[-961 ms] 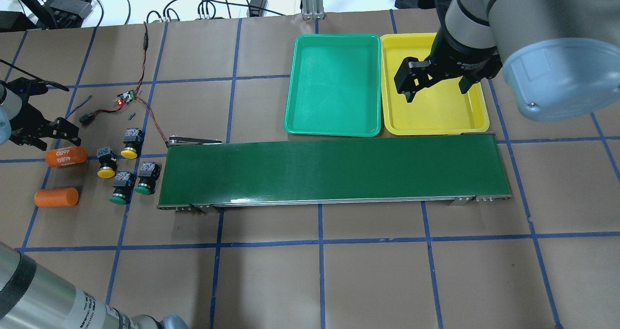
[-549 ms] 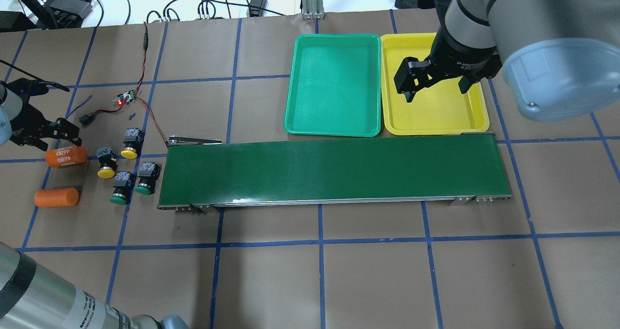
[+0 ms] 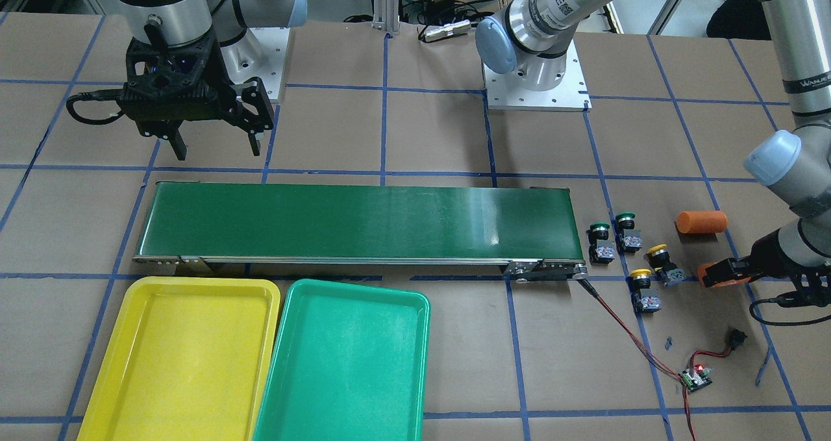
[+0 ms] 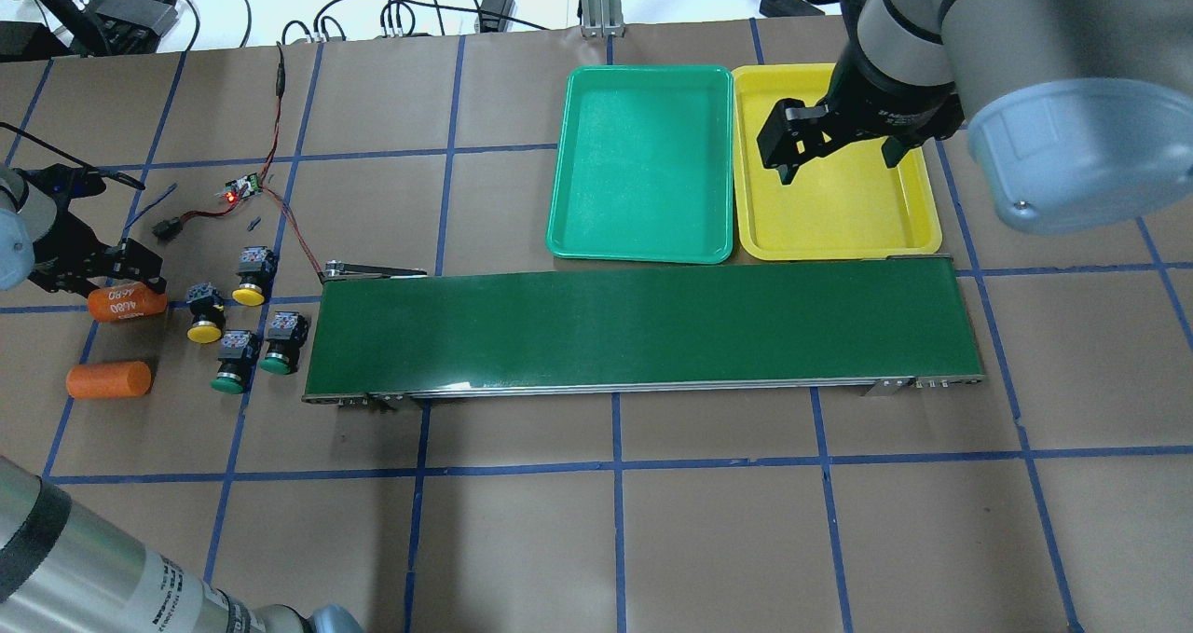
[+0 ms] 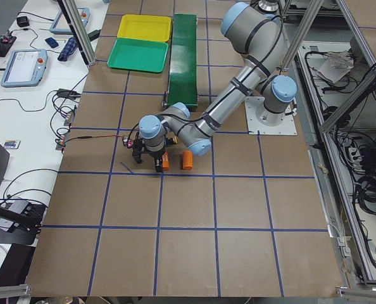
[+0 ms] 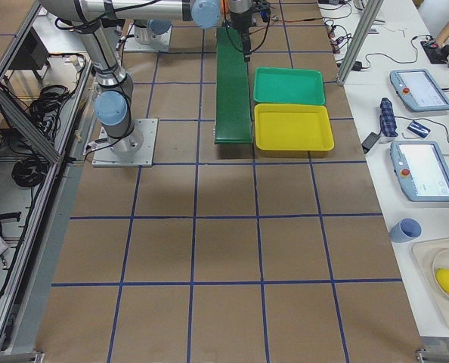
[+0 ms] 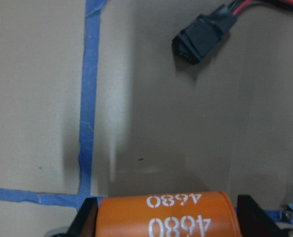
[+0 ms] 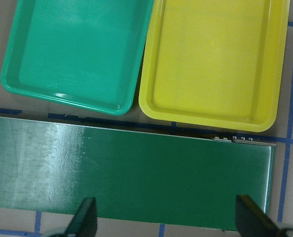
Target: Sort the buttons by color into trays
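Note:
Four buttons lie left of the belt: two yellow-capped (image 4: 250,295) (image 4: 204,332) and two green-capped (image 4: 227,383) (image 4: 275,364). The green tray (image 4: 643,162) and the yellow tray (image 4: 839,223) lie side by side along the belt's long side, towards its right end. My left gripper (image 4: 98,283) is open and low, and its fingers straddle an orange cylinder marked 4680 (image 7: 166,217), left of the buttons. My right gripper (image 4: 839,165) hangs open with nothing in it. In the right wrist view it (image 8: 166,222) looks down on the belt's end and both trays.
The long dark-green conveyor belt (image 4: 643,330) crosses the middle of the table. A second orange cylinder (image 4: 109,379) lies near the buttons. A small circuit board (image 4: 240,188) with red and black wires and a black connector (image 7: 201,37) lies beyond them.
My left gripper has come down towards the 4680 cylinder and now has its fingers on either side of it. My right gripper has shifted slightly farther back. The buttons have not moved.

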